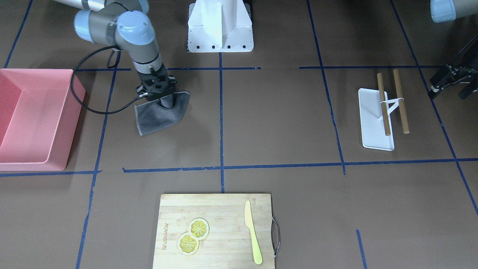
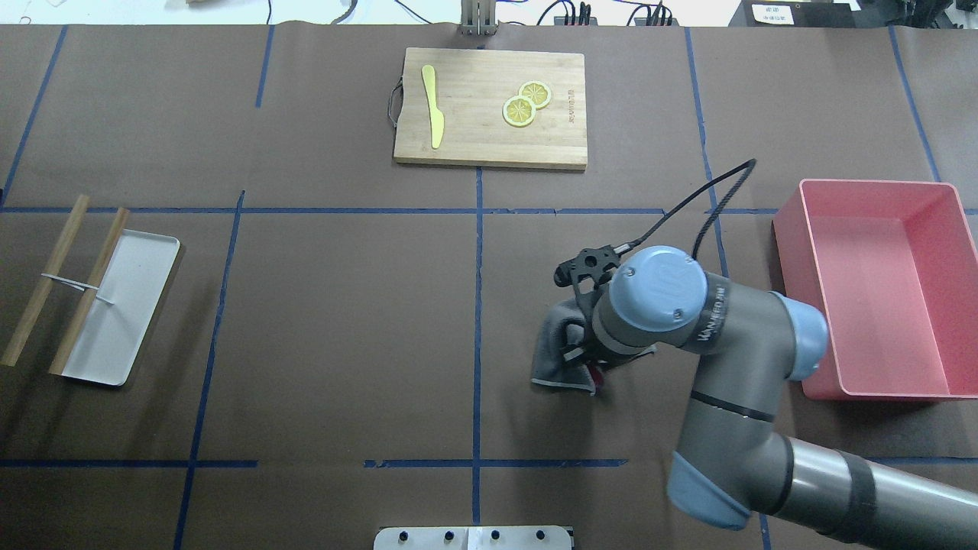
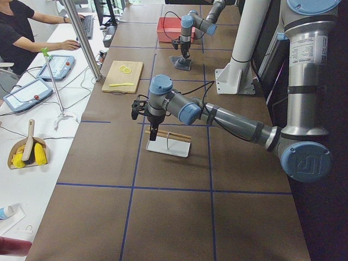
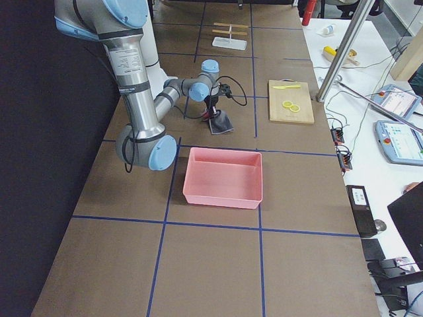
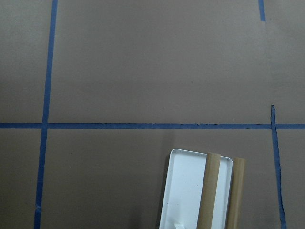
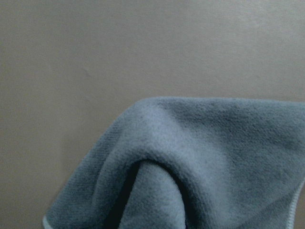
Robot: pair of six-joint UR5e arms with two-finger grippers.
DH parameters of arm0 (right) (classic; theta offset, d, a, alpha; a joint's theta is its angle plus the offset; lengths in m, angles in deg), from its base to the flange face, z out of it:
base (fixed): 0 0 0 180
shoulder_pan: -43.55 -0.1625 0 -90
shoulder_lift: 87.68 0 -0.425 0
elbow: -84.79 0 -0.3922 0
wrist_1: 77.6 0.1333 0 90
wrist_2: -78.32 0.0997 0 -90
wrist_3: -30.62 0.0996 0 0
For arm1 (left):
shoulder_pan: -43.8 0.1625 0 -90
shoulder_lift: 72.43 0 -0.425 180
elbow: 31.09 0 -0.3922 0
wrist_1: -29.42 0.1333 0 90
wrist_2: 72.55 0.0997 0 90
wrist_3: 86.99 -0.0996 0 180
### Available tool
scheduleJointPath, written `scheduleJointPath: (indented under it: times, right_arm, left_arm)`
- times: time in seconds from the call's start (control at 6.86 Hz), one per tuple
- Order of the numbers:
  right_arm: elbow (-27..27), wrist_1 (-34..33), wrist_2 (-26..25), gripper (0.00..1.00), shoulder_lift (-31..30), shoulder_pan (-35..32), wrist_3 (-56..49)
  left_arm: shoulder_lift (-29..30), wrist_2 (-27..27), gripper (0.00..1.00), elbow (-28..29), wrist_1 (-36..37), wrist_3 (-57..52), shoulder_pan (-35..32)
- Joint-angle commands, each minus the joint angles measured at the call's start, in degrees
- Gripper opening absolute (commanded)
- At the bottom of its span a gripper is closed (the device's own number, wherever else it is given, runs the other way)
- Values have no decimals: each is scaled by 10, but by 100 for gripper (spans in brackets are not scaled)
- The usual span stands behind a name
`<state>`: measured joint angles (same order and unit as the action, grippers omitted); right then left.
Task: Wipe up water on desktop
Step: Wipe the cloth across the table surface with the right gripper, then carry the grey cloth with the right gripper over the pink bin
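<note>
Exterior front-facing: the right pincer (image 1: pixel 161 98) is closed on a raised fold of the grey cloth (image 1: pixel 158 117). The rest of the cloth lies spread on the bench (image 1: pixel 276 119), the surface to be wiped, between the pink bin (image 1: pixel 74 119) and the centre tape line. We make out no sheen or wet patch anywhere. The left pincer (image 1: pixel 450 80) sits at the frame edge near the white tray (image 1: pixel 369 127); it is open.

Overhead exterior: the right arm hides most of the cloth. One edge shows flat on the bench, near the bin. No water is visible here either.

Exterior left: the near arm hangs over the white tray. Its pincer is open.

Exterior right: the cloth touches the bench under the far end of the near arm.

Left wrist-mounted: only bare bench and one end of the tray with its two wooden rods, with no fingers in frame.

Right wrist-mounted: the cloth fold fills the lower frame; the bench beyond looks uniformly matt.

Judgement: the cloth is grasped and down on the surface, so wiping appears under way. With no water visible, we cannot say how much is left. Any further strokes and the release of the cloth are not yet done.
</note>
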<state>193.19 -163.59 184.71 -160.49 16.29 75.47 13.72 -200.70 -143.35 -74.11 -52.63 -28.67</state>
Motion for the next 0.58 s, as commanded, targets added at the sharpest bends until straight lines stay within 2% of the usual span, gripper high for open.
scheduleJointPath:
  times: [0.0, 0.15, 0.44]
  right_arm:
    - [48, 0, 2, 0, -75, -19, -41]
    - [49, -1, -2, 0, -69, -14, -37]
    - [8, -7, -3, 0, 9, 17, 19]
  left_arm:
    - [-9, -4, 100, -1, 0, -2, -7]
    - [-11, -5, 100, -1, 0, -2, -10]
    - [-14, -6, 100, -4, 0, -3, -18]
